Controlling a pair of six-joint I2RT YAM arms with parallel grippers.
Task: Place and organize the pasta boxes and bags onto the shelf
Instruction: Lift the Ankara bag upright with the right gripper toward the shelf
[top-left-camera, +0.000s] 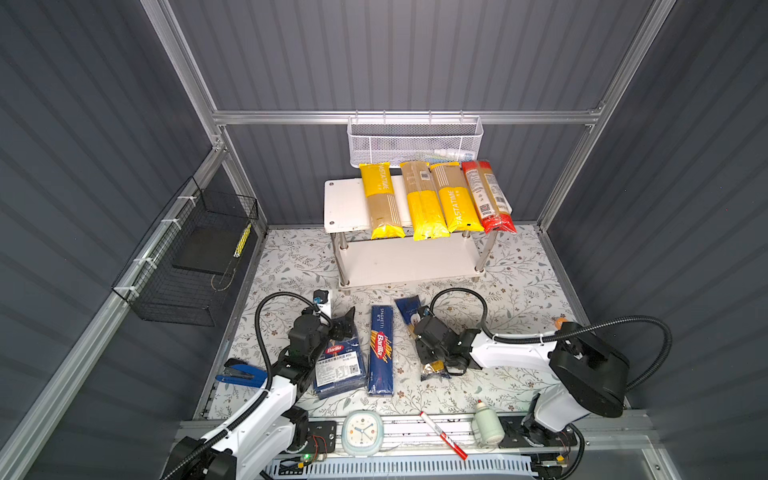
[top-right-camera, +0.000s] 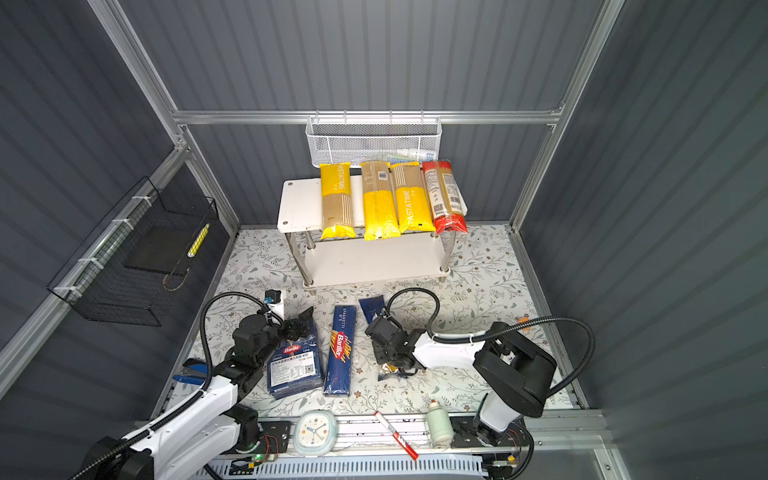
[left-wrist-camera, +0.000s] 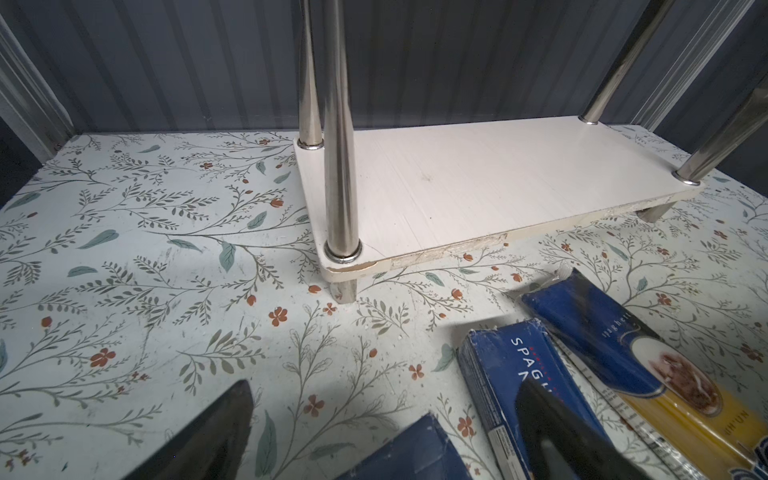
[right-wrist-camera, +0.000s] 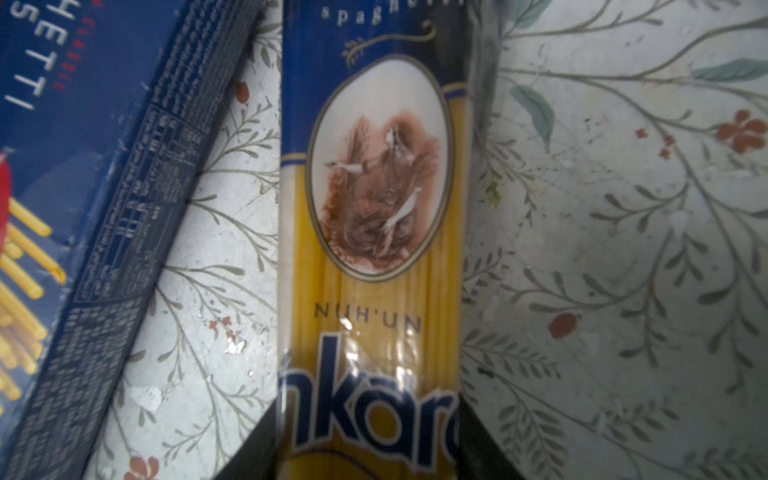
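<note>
The white shelf (top-left-camera: 345, 203) (top-right-camera: 299, 203) stands at the back; its top board carries three yellow bags (top-left-camera: 380, 199) (top-left-camera: 422, 203) (top-left-camera: 455, 203) and a red-and-clear bag (top-left-camera: 488, 195). The lower board (left-wrist-camera: 478, 183) is bare. On the floral table lie a wide Barilla box (top-left-camera: 338, 365) (left-wrist-camera: 415, 449), a narrow Barilla box (top-left-camera: 381, 351) (left-wrist-camera: 498, 365) and the yellow-and-navy ankara bag (top-left-camera: 409, 309) (right-wrist-camera: 374, 208). My right gripper (right-wrist-camera: 368, 411) (top-left-camera: 430, 353) presses both fingers against the ankara bag's sides. My left gripper (left-wrist-camera: 384, 386) (top-left-camera: 345, 324) hangs open over the wide box's far end.
A white mesh basket (top-left-camera: 415, 141) hangs on the back wall and a black wire basket (top-left-camera: 187, 257) on the left wall. Along the front rail lie a clock (top-left-camera: 361, 432), a red marker (top-left-camera: 442, 434) and a small bottle (top-left-camera: 488, 424). A blue stapler (top-left-camera: 241, 372) sits front left.
</note>
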